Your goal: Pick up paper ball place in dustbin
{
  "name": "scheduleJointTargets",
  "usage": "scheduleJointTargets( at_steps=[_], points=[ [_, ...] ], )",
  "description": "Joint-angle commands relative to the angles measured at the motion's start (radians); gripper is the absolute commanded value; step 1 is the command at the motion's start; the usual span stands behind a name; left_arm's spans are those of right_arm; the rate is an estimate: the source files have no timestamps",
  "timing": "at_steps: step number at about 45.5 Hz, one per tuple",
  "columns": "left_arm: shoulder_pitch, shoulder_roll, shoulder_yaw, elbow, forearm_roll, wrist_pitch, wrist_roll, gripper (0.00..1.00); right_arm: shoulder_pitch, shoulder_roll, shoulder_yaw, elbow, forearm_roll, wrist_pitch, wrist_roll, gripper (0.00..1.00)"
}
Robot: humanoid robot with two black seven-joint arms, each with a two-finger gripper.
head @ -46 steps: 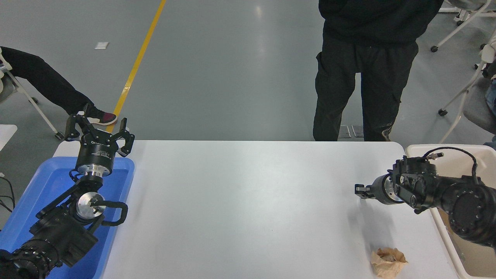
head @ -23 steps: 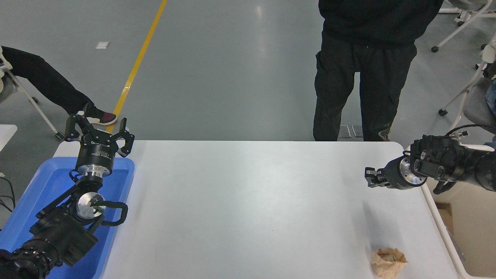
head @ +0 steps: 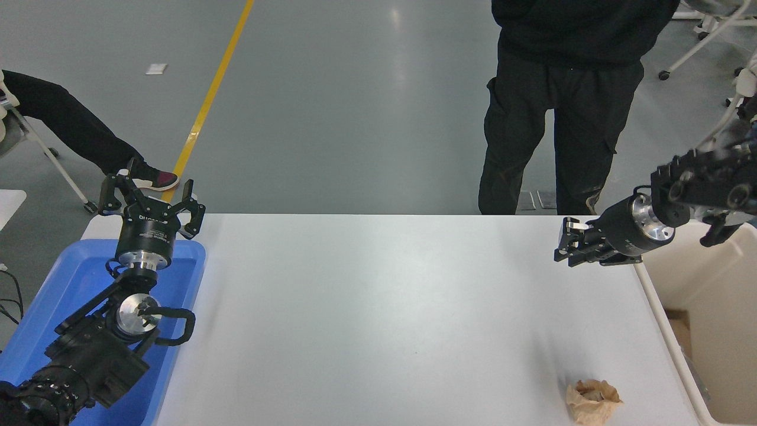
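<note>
right black gripper (head: 565, 241) empty, fingers nearly together, well beyond crumpled tan paper ball (head: 592, 400); too far away to nudge it.

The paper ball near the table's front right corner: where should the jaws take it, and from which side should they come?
Probably from above, jaws closing across the middle of the paper ball. It lies free on the white table, lumpy with no handle, and the dustbin rim stands close on its right, so a sideways approach looks cramped. The right gripper is farther back.
</note>
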Motion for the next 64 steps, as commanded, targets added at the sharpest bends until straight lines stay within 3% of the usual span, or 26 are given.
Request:
scheduleJointTargets(
  at_steps=[1, 8, 14, 17, 24, 26, 49, 64],
  points=[
    [0.0, 0.0, 0.0, 0.001, 0.0, 0.0, 0.0, 0.99, 0.281, -0.015, -0.165, 0.141, 0.043, 0.094, 0.001, 1.0],
    [0.0, 0.0, 0.0, 0.001, 0.0, 0.0, 0.0, 0.99, 0.445, 0.026, -0.316, 0.299, 0.024, 0.094, -0.001, 1.0],
    [0.0, 0.0, 0.0, 0.001, 0.0, 0.0, 0.0, 0.99, 0.54, 0.092, -0.432, 0.37, 0.0, 0.094, -0.028, 1.0],
    [0.002, 0.0, 0.0, 0.0, 0.0, 0.0, 0.0, 0.99, 0.59, 0.097, -0.453, 0.396, -0.003, 0.094, -0.065, 1.0],
    [0.002, 0.0, 0.0, 0.001, 0.0, 0.0, 0.0, 0.99, 0.672, 0.089, -0.456, 0.46, -0.005, 0.094, -0.215, 1.0],
    [0.0, 0.0, 0.0, 0.001, 0.0, 0.0, 0.0, 0.99, 0.684, 0.086, -0.455, 0.465, -0.002, 0.094, -0.231, 1.0],
    [0.002, 0.0, 0.0, 0.0, 0.0, 0.0, 0.0, 0.99, 0.698, 0.06, -0.455, 0.467, -0.005, 0.094, -0.237, 1.0],
    [0.002, 0.0, 0.0, 0.001, 0.0, 0.0, 0.0, 0.99, 0.373, -0.033, -0.338, 0.45, -0.023, 0.094, -0.241, 1.0]
  ],
)
